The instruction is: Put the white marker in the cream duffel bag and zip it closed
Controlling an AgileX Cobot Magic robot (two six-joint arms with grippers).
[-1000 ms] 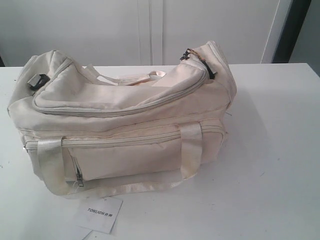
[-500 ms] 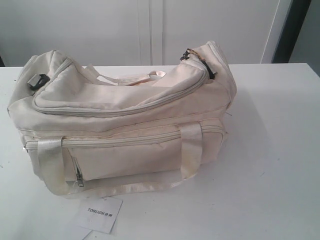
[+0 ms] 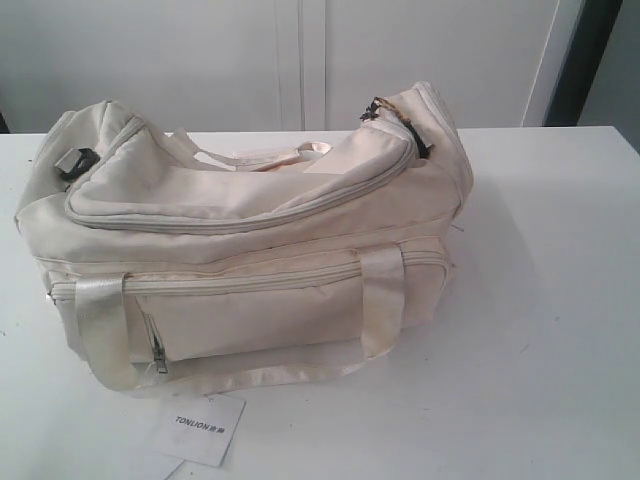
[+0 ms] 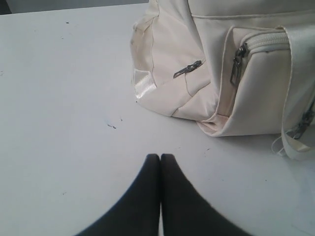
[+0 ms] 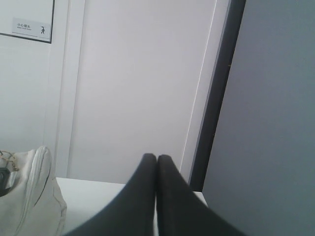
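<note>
Cream duffel bag point(image 3: 260, 230) sits on the white tabletop point(image 3: 540, 300), left of centre in the exterior view. Front pocket point(image 3: 260, 318) faces the camera. Paper tag point(image 3: 200, 425) lies flat just in front of it.

White marker: not in sight in any view, neither on the tabletop nor in either tool. Can't give its heading or long axis. Likely inside the bag, though nothing shows that directly.

Bag's long axis runs left to right across the exterior view, with the right end angled a little toward the back wall. Curved top zipper point(image 3: 240, 222) looks drawn shut along its visible run. Its dark pull point(image 3: 385, 108) sits at the right end, beside a small dark gap. Can't tell if the last bit is fully closed.

Left tool point(image 4: 160, 156): fingers pressed together, nothing between them, well above bare tabletop, near the bag's end but apart from it.

Right tool point(image 5: 157, 156): fingers also together, empty, raised and aimed at the wall, with the bag's end off to one side.

Judgement: task looks at or near its end. Only that final zipper end might be left.
</note>
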